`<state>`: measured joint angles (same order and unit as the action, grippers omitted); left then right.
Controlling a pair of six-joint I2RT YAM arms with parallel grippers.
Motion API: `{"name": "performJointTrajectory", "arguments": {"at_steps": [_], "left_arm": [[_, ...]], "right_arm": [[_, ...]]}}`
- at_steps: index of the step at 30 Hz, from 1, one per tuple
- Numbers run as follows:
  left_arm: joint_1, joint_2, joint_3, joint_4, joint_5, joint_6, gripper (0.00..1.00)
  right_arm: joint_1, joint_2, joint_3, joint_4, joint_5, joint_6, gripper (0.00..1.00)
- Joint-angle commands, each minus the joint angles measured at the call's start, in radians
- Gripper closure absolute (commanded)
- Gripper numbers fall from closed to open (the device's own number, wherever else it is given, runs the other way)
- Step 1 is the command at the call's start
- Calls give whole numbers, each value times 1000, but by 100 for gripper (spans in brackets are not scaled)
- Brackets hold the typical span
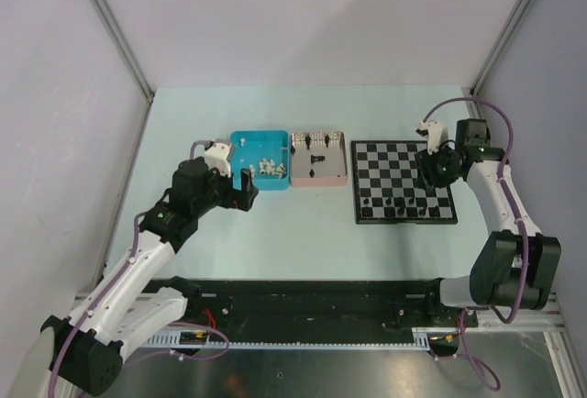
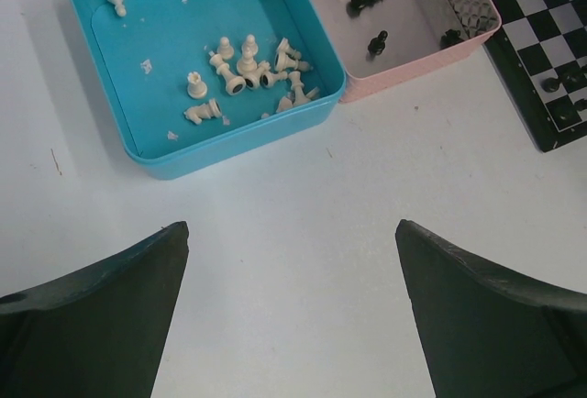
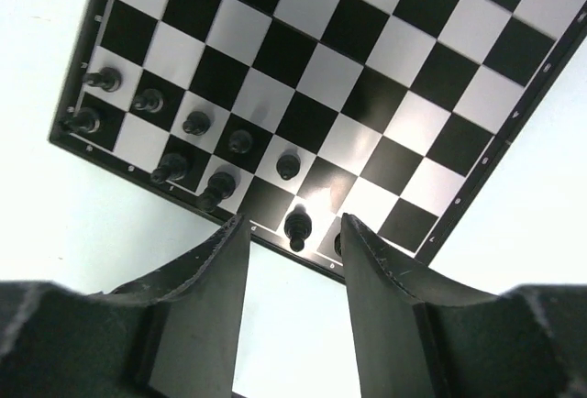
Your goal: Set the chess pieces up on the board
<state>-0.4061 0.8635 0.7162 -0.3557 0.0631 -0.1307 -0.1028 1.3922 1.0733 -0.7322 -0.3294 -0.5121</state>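
Well above the board (image 3: 275, 49), the right gripper (image 3: 293, 221) stands parted. The left gripper (image 2: 292, 228) gapes wide, empty.

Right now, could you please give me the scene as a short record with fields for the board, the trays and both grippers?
board: black pieces on its near rows
blue tray: loose white pieces, many lying down
pink tray: a few unplaced black pieces
left gripper: open, over bare table near the blue tray
right gripper: open, fingers in the air above the board, around no piece
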Motion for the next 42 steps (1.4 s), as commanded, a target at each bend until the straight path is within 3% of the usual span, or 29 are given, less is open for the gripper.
{"name": "performJointTrajectory", "arguments": {"at_steps": [1, 8, 21, 42], "left_arm": [[6, -43, 45, 14, -3, 25, 0], [6, -75, 22, 14, -31, 31, 0], [10, -153, -6, 54, -89, 48, 0], [10, -256, -41, 96, -118, 52, 0]], "right_arm": [[-26, -67, 79, -67, -147, -89, 50], [-35, -105, 105, -121, -287, -138, 48], [-89, -104, 105, -84, -473, -63, 46], [-100, -142, 117, -55, -603, -14, 40]]}}
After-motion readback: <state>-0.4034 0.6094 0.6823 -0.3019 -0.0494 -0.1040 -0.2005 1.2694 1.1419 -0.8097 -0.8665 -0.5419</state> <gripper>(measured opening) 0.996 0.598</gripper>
